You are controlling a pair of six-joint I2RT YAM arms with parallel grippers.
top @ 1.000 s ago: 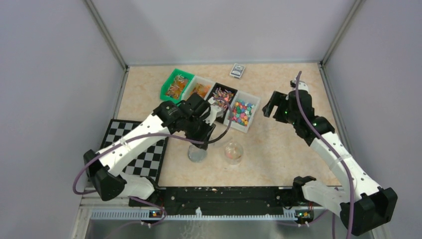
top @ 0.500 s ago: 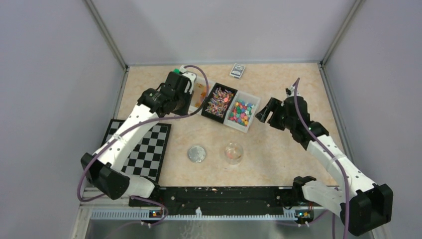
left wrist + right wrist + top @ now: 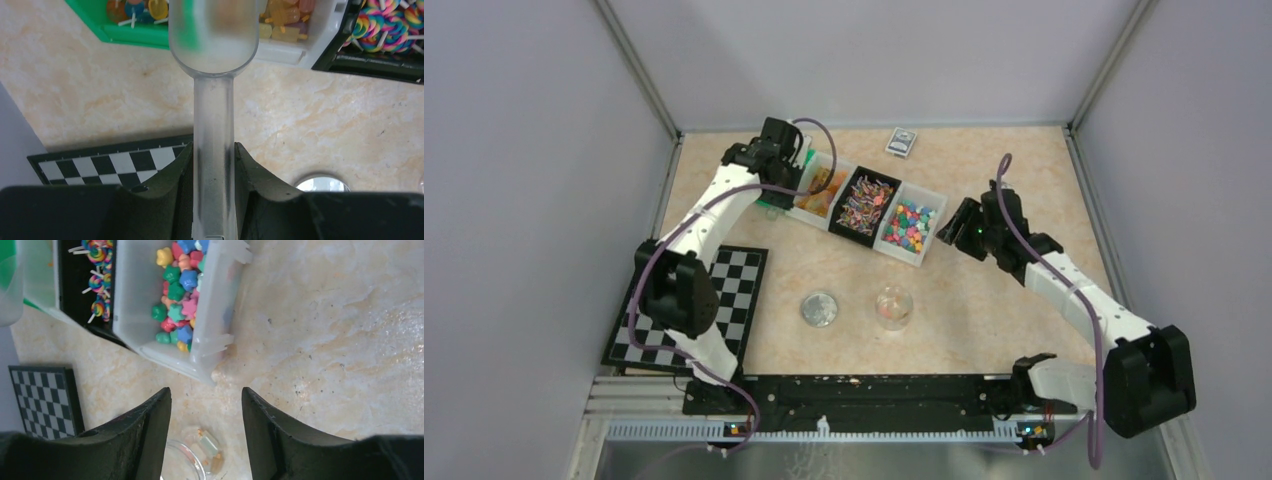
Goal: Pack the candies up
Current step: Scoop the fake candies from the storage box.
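Observation:
My left gripper (image 3: 213,156) is shut on the handle of a clear plastic scoop (image 3: 213,35). The scoop's bowl hangs over the near edges of the green bin (image 3: 135,32) and the white bin of orange candies (image 3: 289,22). What lies in the bowl I cannot tell. From above, the left gripper (image 3: 781,150) sits at the far left end of the bin row, next to the orange candies (image 3: 823,190). My right gripper (image 3: 206,396) is open and holds nothing, just right of the bin of star-shaped candies (image 3: 177,300). Below it stands a small clear cup (image 3: 197,457) holding a few pieces.
A black bin of lollipops (image 3: 864,203) sits between the two white bins. A round silver lid (image 3: 819,309) and the clear cup (image 3: 893,306) stand near the front. A checkerboard mat (image 3: 724,300) lies at the left, and a small packet (image 3: 903,142) at the back.
My left arm has swung with the scoop from above the silver lid back to the far-left bins. My right gripper has drifted left toward the star bin, and its jaws have narrowed.

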